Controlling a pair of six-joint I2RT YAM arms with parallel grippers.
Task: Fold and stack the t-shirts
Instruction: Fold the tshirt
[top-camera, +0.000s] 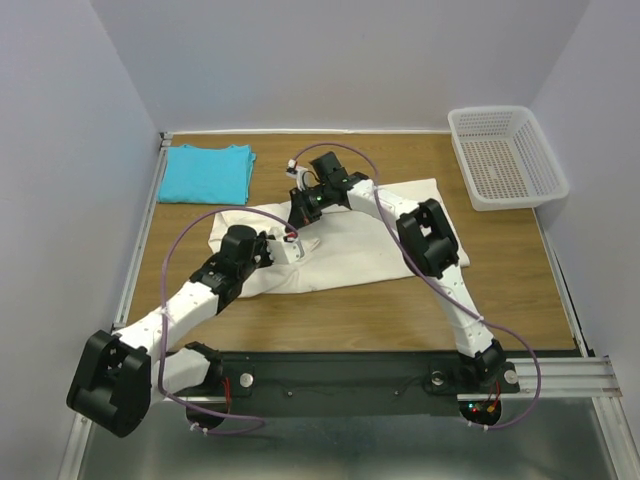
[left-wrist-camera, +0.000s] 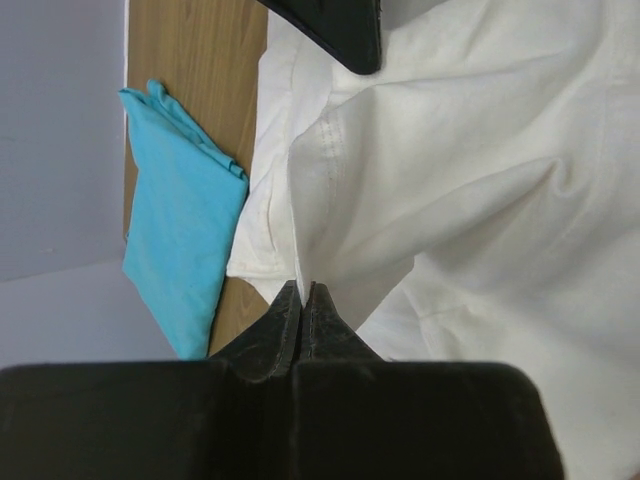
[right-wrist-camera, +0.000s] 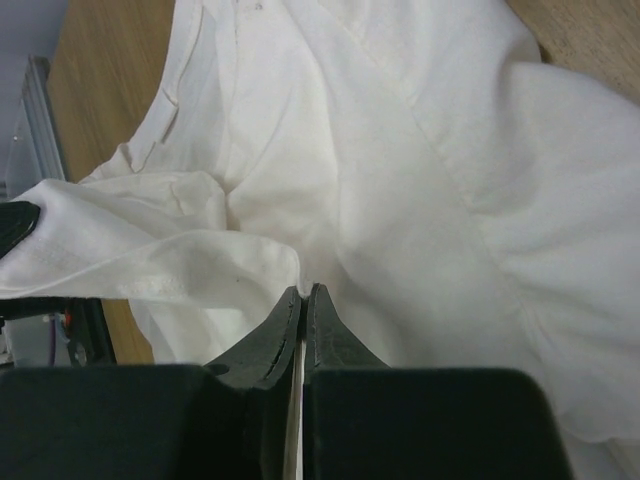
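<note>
Wooden table (top-camera: 350, 312) bears the cream t-shirt (top-camera: 352, 250), long axis left-right, left fingers (left-wrist-camera: 280, 328) and right fingers (right-wrist-camera: 280, 328) clenched on it.

1. the left arm (top-camera: 190, 300) starts at its base on the near left. its elbow swings out low to the left, and its forearm slants up and right toward the middle.
2. the left gripper (top-camera: 290, 243) has its fingers (left-wrist-camera: 285, 320) pressed tight together, pinching a raised fold of the cream shirt (top-camera: 360, 245).
3. the right arm (top-camera: 455, 290) climbs from its base on the near right, bends at a black elbow, then runs far and left.
4. the right gripper (top-camera: 298, 216) tips downward. its fingers (right-wrist-camera: 325, 325) are closed, with a thin strip of the same shirt caught between them.
5. the two grippers sit close together, the right one just beyond the left, and they are apart.
</note>
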